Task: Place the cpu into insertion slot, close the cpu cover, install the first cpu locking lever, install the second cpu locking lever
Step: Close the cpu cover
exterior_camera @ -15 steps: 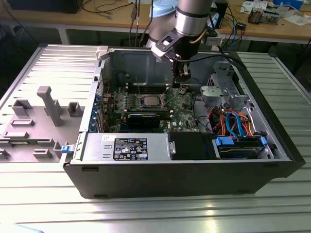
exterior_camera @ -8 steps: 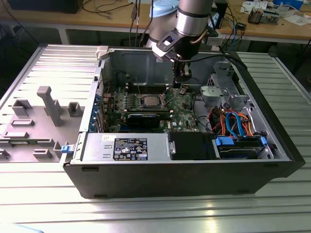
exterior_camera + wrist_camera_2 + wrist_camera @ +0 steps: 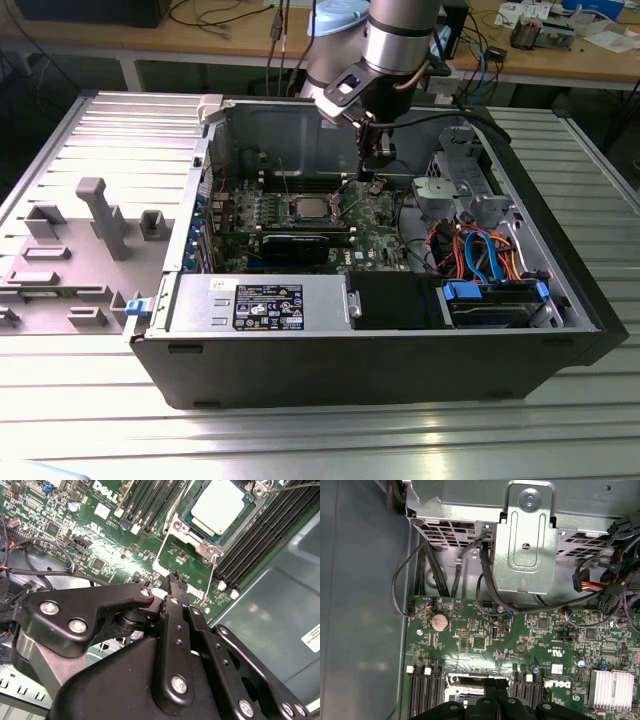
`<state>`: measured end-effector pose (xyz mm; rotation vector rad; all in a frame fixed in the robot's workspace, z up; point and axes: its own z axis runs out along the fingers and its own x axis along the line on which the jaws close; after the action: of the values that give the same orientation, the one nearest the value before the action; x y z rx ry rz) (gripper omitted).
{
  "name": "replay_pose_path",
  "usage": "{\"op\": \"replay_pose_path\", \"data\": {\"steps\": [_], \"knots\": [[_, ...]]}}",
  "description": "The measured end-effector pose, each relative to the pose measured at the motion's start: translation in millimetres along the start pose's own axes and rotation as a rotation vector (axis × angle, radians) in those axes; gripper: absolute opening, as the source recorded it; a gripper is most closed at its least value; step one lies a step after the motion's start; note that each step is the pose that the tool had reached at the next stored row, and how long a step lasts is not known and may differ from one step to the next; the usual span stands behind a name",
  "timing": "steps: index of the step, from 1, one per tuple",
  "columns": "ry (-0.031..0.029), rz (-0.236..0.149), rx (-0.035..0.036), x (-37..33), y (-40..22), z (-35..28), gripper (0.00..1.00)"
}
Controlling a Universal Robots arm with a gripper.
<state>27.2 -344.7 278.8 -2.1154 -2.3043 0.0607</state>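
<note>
The cpu, a flat silvery square, lies in the insertion slot on the green board inside the open computer case. A shiny metal frame borders it; I cannot tell whether the cpu cover is pressed down. A thin wire lever runs loose beside the socket. My gripper hangs just above the board, beside the socket on the exterior view's right. Its black fingers are shut together with nothing between them.
Long black memory slots flank the socket. A black card and the power supply lie nearer the front. A drive cage with blue and orange cables fills the right. A grey fixture tray stands outside the case.
</note>
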Motion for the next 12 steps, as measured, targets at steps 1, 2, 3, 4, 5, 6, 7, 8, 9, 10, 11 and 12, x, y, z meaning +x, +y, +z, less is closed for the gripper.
{"op": "replay_pose_path", "data": {"steps": [1,2,3,4,5,6,7,8,9,10,11,12], "knots": [[0.0,0.0,0.0,0.0,0.2,0.0,0.11],[0.0,0.0,0.0,0.0,0.4,0.0,0.11],[0.0,0.0,0.0,-0.1,0.8,0.0,0.11],[0.0,0.0,0.0,-0.1,1.0,0.0,0.11],[0.0,0.0,0.0,-0.1,1.2,0.0,0.11],[0.0,0.0,0.0,-0.1,1.4,-0.1,0.11],[-0.0001,0.0,0.0,-0.1,1.6,-0.1,0.11],[0.0,0.0,0.0,-0.1,1.8,-0.1,0.11],[0.0,0.0,-0.0001,-0.2,2.0,-0.1,0.11],[-0.0001,0.0,0.0,-0.2,2.2,-0.1,0.11],[0.0,0.0,-0.0001,-0.2,2.7,-0.1,0.11],[0.0,0.0,0.0,-0.2,3.0,-0.1,0.11]]}}
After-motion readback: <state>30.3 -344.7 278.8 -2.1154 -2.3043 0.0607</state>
